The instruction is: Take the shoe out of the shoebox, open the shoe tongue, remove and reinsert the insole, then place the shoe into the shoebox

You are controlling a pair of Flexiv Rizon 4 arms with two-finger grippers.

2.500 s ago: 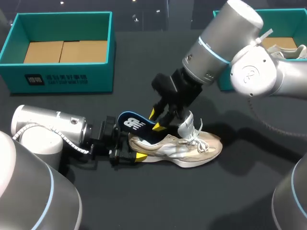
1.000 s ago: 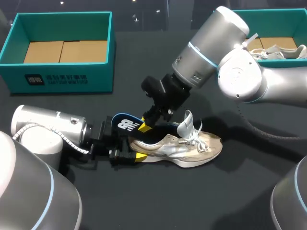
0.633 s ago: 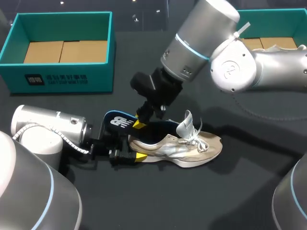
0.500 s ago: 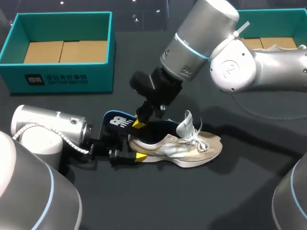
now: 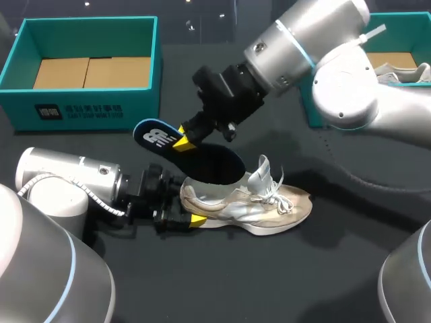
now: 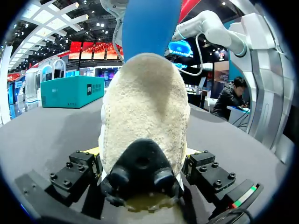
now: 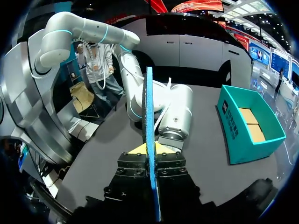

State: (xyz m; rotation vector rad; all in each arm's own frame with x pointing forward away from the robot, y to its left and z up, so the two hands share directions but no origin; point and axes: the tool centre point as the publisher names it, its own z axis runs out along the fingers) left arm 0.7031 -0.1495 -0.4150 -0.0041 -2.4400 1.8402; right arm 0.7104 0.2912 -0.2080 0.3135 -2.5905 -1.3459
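Dark blue foam insole point(image 5: 202, 156) slants above the cream mesh sneaker point(image 5: 256, 202), front end at its opening, pinched tight by the right claw point(image 5: 182, 142). The left claw point(image 6: 143, 154) clamps the sneaker's heel on the black bench point(image 5: 283, 282). Reinserting probably calls for feeding the insole's front low under the sneaker's raised tongue

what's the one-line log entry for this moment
left claw: shut on shoe heel | right claw: shut on insole, above shoe | stage: insole removal
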